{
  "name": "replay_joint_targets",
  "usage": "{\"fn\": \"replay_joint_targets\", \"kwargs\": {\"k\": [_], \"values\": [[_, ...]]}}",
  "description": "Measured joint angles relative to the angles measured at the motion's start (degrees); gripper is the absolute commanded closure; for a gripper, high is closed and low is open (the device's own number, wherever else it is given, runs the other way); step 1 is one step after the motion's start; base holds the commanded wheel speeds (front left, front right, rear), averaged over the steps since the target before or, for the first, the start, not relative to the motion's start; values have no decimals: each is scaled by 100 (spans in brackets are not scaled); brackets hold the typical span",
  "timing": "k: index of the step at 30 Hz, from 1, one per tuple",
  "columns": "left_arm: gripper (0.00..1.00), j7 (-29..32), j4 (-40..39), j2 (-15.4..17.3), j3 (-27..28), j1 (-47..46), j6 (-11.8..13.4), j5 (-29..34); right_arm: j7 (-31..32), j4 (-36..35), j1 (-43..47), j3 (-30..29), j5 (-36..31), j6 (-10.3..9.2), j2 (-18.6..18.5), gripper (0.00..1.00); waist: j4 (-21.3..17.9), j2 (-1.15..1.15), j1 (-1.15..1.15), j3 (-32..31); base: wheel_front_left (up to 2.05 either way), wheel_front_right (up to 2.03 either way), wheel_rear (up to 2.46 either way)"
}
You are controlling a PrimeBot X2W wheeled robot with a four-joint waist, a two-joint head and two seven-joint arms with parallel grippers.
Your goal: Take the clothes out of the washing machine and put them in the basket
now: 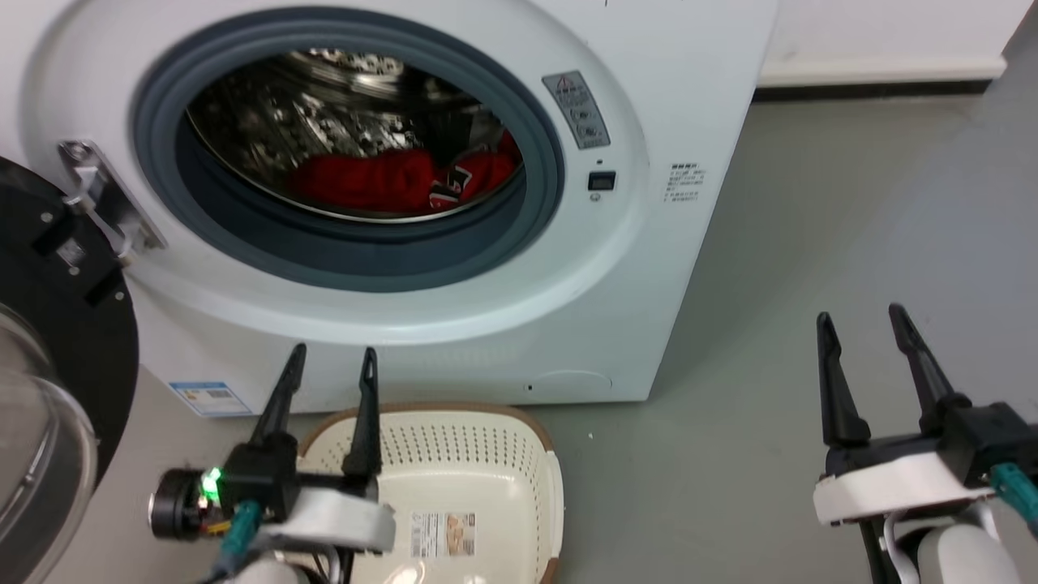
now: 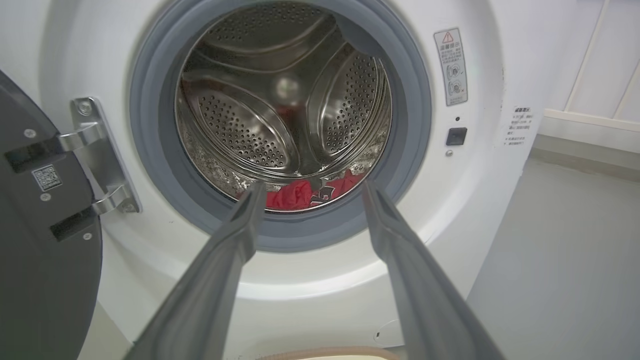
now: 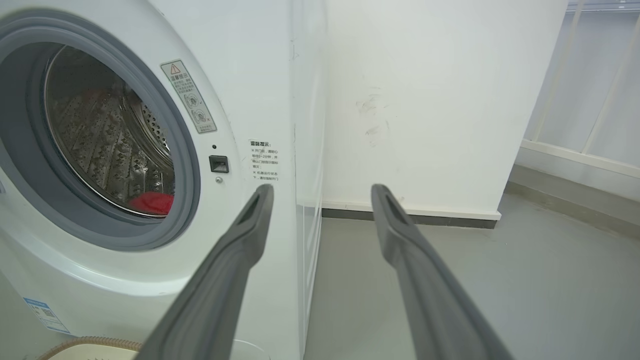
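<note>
Left gripper (image 1: 334, 354) stands open at the lower left of the head view. Its two dark fingers (image 1: 366, 405) are spread and hold nothing, with the tips against the lower front of the washing machine. Right gripper (image 1: 859, 315) is open too, at the lower right, above grey floor (image 1: 754, 268) and well apart from the washing machine (image 1: 697, 122).

The basket sits on the floor just in front of the machine, at bottom centre. Its perforated cream wall and a label (image 1: 442, 533) on its bottom show. Its near part is cut off by the frame edge, and its left side is hidden behind that gripper.

The clothes (image 1: 365, 180) lie at the bottom of the drum (image 2: 240, 125), behind the grey rubber ring (image 1: 340, 253). There is a plain red mass on the left and, touching it on the right, red fabric with a black-and-white patch (image 1: 448, 191). How many garments there are cannot be told. The door (image 1: 49, 268) hangs open at the left edge, cut off.

In the head view the drum's steel is blurred glare. The left wrist view looks straight in and shows sharp perforations and ribs, with red fabric low between the fingers. The right wrist view takes the opening at a slant, with a small red patch low in the drum and a white wall (image 3: 425, 100) to the right.
</note>
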Motion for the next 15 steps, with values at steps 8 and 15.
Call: {"fn": "replay_joint_targets", "kwargs": {"k": [8,15], "values": [[0,0,1013,415,341,-1279,-466,-123,0,-219,-533,44,69,0,-2,0,-135,0,0,830,0,0,0],[0,4,2538,1128,293,-3062,-687,-431,1,-366,-914,82,243,0,-4,0,-393,0,1,1731,0,0,0]]}}
